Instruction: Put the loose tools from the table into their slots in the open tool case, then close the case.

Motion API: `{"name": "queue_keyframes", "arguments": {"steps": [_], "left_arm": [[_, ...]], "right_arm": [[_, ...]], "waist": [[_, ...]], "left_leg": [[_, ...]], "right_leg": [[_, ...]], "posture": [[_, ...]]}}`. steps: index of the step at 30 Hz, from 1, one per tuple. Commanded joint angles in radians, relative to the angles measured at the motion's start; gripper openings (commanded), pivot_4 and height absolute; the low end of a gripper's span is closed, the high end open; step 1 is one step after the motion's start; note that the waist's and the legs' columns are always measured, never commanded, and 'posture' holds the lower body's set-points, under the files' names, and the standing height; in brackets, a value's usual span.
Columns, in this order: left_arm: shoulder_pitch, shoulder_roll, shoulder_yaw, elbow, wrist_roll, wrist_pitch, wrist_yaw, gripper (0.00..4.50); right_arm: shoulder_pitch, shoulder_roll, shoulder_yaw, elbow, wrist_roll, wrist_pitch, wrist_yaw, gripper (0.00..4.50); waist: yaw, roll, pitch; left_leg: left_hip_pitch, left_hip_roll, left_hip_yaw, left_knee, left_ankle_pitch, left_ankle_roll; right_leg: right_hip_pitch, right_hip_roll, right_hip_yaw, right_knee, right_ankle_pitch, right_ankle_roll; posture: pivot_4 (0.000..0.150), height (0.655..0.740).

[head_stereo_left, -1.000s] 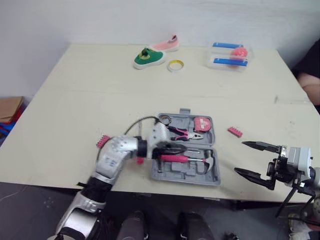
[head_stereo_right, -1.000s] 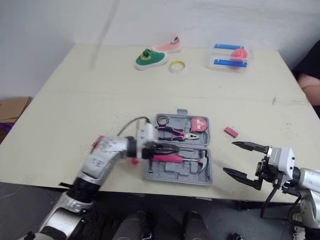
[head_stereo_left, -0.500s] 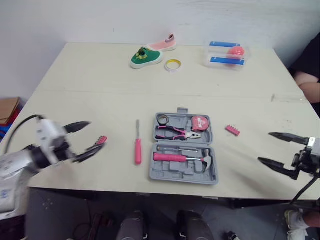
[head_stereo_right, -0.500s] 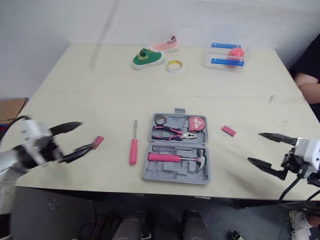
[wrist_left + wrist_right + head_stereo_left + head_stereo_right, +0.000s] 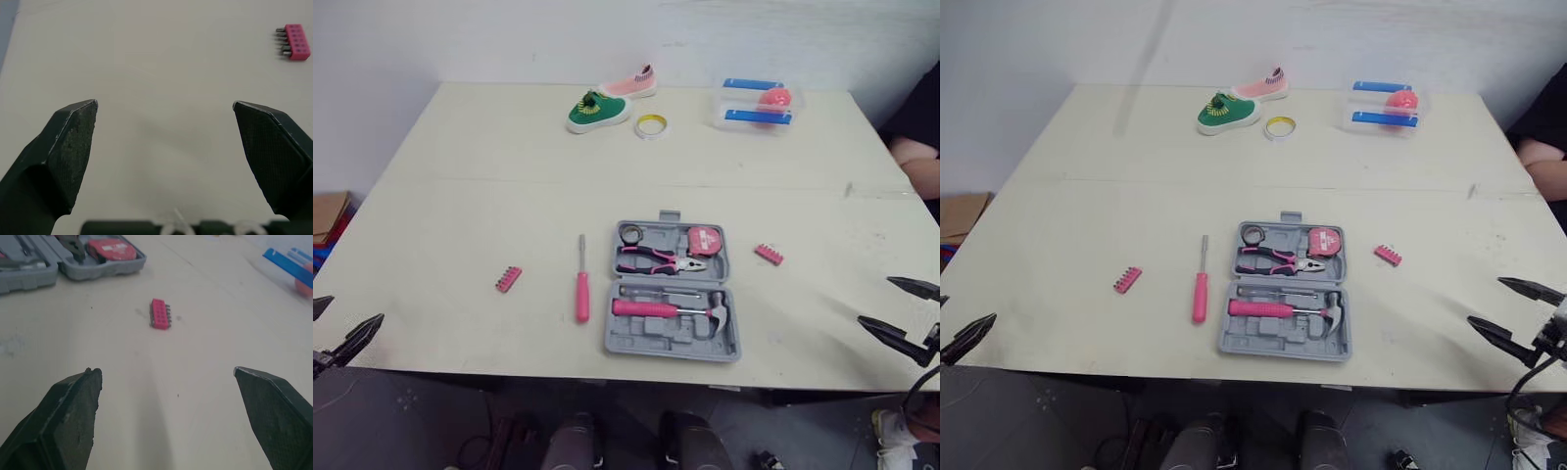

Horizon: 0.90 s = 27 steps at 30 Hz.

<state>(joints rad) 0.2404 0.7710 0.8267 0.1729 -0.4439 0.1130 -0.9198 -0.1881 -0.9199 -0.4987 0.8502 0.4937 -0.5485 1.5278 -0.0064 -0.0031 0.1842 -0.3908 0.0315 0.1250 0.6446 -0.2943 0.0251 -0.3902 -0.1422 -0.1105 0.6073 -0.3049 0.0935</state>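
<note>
Now the grey tool case (image 5: 674, 304) sits open near the front of the worktop (image 5: 489, 186). Pink pliers (image 5: 656, 259), a pink tape measure (image 5: 707, 240) and a hammer (image 5: 671, 309) with a pink handle lie inside it.

A pink screwdriver (image 5: 581, 292) lies loose just beside the case, on its left side. A small pink bit holder (image 5: 508, 279) lies farther left. A second pink bit holder (image 5: 769, 255) lies near the case on its right side.

The left claw (image 5: 165, 104) is at the front left corner of the worktop. Its two black fingers are wide apart and hold nothing. The left bit holder is ahead of it and off to the right, and the case is well apart from it.

The right claw (image 5: 165, 369) is at the front right edge, also spread wide with nothing in it. The second bit holder lies ahead of it, with the case beyond that.

One second ago the left claw was over the case, by the hammer. Half a second ago it was near the left bit holder. It has since pulled back to the corner. The right claw has also moved out toward the right edge. The screwdriver and both bit holders lie where they did half a second ago.
</note>
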Motion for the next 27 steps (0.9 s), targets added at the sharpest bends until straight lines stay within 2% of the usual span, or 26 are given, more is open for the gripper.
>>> {"name": "queue_keyframes", "arguments": {"steps": [1, 6, 11, 19, 27], "left_arm": [[-0.048, 0.006, -0.076, -0.157, -0.063, 0.086, 0.024, 4.47], [-0.134, 0.012, -0.247, -0.315, -0.062, 0.282, 0.123, 4.47], [-0.229, -0.04, -0.397, -0.3, 0.003, 0.343, 0.226, 4.47], [-0.306, -0.087, -0.541, -0.218, 0.091, 0.332, 0.268, 4.47], [-0.31, -0.102, -0.565, -0.171, 0.104, 0.343, 0.266, 4.47]], "right_arm": [[-0.001, 0.073, 0.07, -0.26, 0.088, 0.166, 0.014, 4.5], [0.002, 0.159, 0.152, -0.574, 0.144, 0.303, -0.062, 4.5], [-0.021, 0.242, 0.22, -0.727, 0.16, 0.364, -0.114, 4.5], [-0.041, 0.298, 0.277, -0.801, 0.132, 0.377, -0.138, 4.5], [-0.006, 0.287, 0.269, -0.829, 0.14, 0.384, -0.137, 4.5]], "waist": [[0.0, 0.0, 0.0], [0.0, 0.002, 0.001], [0.004, 0.003, 0.002], [0.004, -0.001, 0.004], [0.004, -0.001, 0.004]], "left_leg": [[0.0, 0.0, 0.0, 0.0, 0.0, 0.0], [-0.002, 0.0, 0.001, 0.001, 0.001, -0.001], [-0.001, -0.001, 0.004, 0.001, 0.005, -0.005], [0.0, 0.0, 0.01, 0.002, 0.005, -0.004], [0.001, 0.0, 0.01, 0.002, 0.005, -0.003]], "right_leg": [[0.0, 0.0, 0.0, 0.0, 0.0, 0.0], [-0.001, 0.0, 0.001, 0.005, 0.0, 0.0], [-0.001, 0.001, 0.002, 0.007, 0.0, 0.0], [-0.004, 0.002, 0.002, 0.011, 0.0, 0.001], [-0.004, 0.002, 0.004, 0.012, 0.0, 0.001]], "posture": [[0.15, 0.74], [0.15, 0.74], [0.15, 0.74], [0.15, 0.74], [0.15, 0.74]]}}
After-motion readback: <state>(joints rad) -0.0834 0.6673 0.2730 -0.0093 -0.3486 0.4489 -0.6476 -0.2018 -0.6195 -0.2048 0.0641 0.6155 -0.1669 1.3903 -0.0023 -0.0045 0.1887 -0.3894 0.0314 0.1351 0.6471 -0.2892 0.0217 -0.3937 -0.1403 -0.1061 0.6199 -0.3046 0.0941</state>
